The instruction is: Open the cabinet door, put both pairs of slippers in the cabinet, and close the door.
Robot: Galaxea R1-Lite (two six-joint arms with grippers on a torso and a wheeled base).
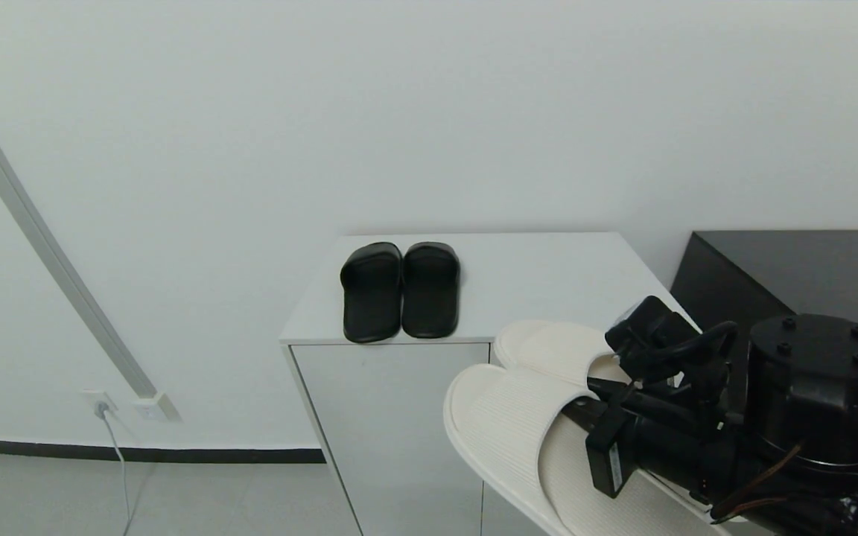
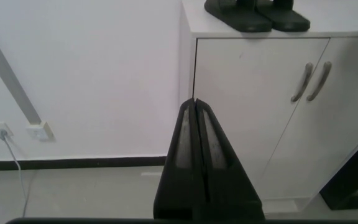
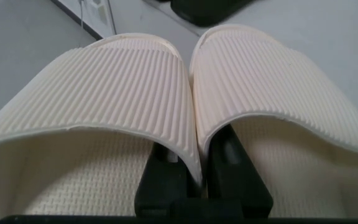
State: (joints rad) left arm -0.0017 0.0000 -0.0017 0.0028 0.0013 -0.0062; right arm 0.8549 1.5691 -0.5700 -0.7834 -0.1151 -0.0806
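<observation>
With the right gripper (image 1: 599,406) clamped on the white slippers (image 1: 507,417) at lower right, the black slippers (image 1: 401,290) on the cabinet top at centre and the cabinet door (image 2: 253,106) shut, door opening is pending, likely requiring the clenched, empty left gripper (image 2: 196,143) at the handle (image 2: 301,82).

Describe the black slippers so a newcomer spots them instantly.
Find the white cabinet against the wall. On its top, at the front left, sit the black slippers side by side. They are smooth and dark, unlike the cream ribbed slippers in the right gripper.
</observation>
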